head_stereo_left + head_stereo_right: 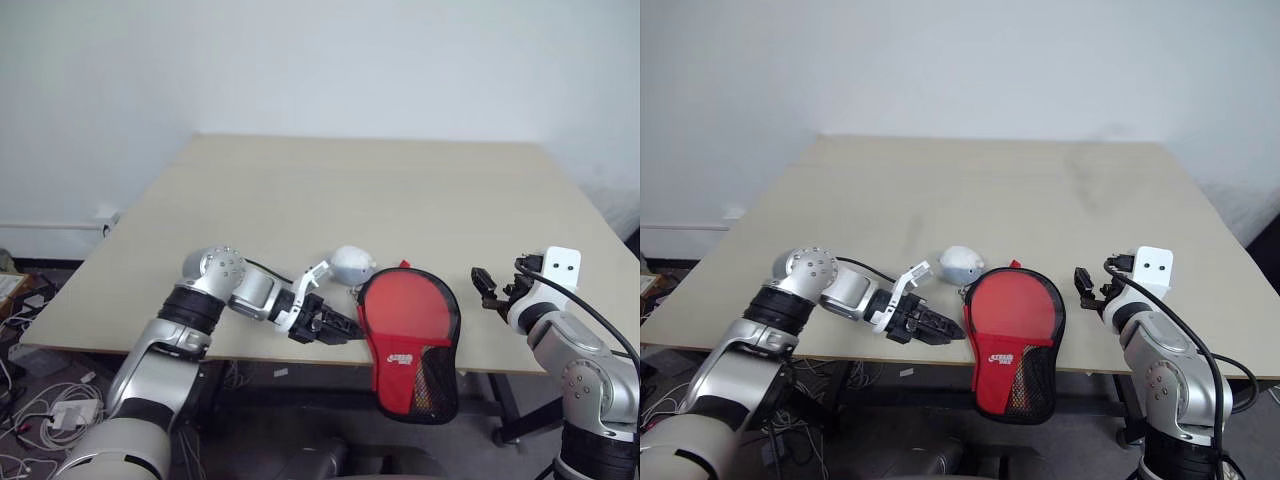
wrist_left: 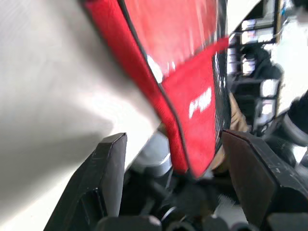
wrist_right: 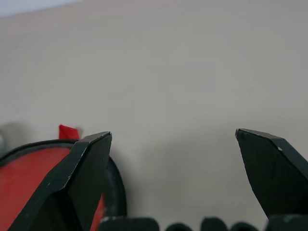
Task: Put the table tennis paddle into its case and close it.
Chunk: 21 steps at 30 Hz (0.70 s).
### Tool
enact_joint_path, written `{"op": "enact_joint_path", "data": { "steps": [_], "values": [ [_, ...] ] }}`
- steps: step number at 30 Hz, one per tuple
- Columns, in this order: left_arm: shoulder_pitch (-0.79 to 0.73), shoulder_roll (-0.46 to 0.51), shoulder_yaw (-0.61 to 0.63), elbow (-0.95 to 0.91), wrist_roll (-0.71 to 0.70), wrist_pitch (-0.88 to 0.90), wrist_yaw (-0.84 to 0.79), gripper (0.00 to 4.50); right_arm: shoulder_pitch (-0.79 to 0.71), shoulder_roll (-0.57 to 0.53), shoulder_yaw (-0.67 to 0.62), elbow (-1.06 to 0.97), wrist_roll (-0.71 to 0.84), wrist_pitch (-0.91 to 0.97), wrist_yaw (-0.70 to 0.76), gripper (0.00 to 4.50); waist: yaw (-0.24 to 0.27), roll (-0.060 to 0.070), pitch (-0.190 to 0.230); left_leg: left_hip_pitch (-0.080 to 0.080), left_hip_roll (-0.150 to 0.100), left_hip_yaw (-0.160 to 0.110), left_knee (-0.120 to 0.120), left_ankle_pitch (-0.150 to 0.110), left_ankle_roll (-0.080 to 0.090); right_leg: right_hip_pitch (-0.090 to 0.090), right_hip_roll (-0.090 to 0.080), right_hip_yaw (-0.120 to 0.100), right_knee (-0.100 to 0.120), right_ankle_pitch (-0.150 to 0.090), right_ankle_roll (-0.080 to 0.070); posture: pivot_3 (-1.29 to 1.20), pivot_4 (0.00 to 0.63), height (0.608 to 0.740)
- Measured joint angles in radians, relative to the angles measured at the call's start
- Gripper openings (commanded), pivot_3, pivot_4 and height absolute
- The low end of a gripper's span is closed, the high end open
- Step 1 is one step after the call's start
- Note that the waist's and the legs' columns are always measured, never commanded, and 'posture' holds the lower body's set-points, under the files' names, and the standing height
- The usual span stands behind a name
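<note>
Beige surface (image 1: 400, 190) under a white wall carries everything. Left fingers (image 1: 343, 327) stand apart, holding nothing, just beside the red case's (image 1: 408, 340) near-left edge; in the left wrist view the case hangs between them, untouched. Right fingers (image 1: 487, 288) gape wide and empty, a little off the case's other side. A grey-white lump (image 1: 352, 264) touches the case's far-left rim. The case's narrow end overhangs the surface edge.

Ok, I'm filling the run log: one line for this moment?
case: not fully closed, overhanging near table edge | left tool: open beside case | right tool: open, apart | grey-white lump: behind case
</note>
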Motion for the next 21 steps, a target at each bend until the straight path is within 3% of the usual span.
{"op": "enact_joint_path", "data": {
  "steps": [5, 8, 13, 21],
  "values": [
    [0.005, 0.126, -0.122, -0.133, 0.144, -0.162, -0.311, 3.23, -0.015, 0.0, 0.017, -0.003, 0.001, 0.0, 0.007, 4.5, 0.002, 0.001, 0.0, 0.001, 0.0, 0.002, -0.002, 0.0, -0.001, 0.0, 0.0, 0.002, 0.0, 0.0, 0.0, 0.0, 0.0, 0.74],
    [-0.009, 0.128, -0.141, -0.093, 0.244, -0.307, -0.458, 3.23, -0.028, 0.001, 0.036, -0.005, 0.003, 0.0, 0.015, 4.5, 0.004, 0.002, 0.001, 0.001, 0.0, 0.002, -0.003, 0.001, -0.001, -0.001, 0.0, 0.002, 0.0, 0.0, -0.001, 0.0, 0.0, 0.74],
    [-0.124, -0.007, -0.119, 0.155, 0.435, -0.568, -0.547, 3.23, -0.049, 0.024, 0.103, -0.012, 0.003, 0.0, 0.018, 4.5, 0.011, 0.001, 0.001, 0.001, 0.0, 0.002, -0.004, 0.001, -0.001, -0.001, 0.0, 0.002, -0.002, 0.0, -0.001, 0.0, 0.0, 0.74],
    [-0.316, -0.209, 0.031, 0.628, 0.677, -0.928, -0.437, 3.23, -0.068, 0.088, 0.277, 0.062, -0.065, -0.032, 0.02, 4.5, 0.014, -0.002, 0.003, -0.002, 0.0, 0.001, -0.005, 0.001, -0.001, -0.004, 0.0, 0.003, -0.003, 0.0, 0.0, 0.0, 0.0, 0.74]
  ]
}}
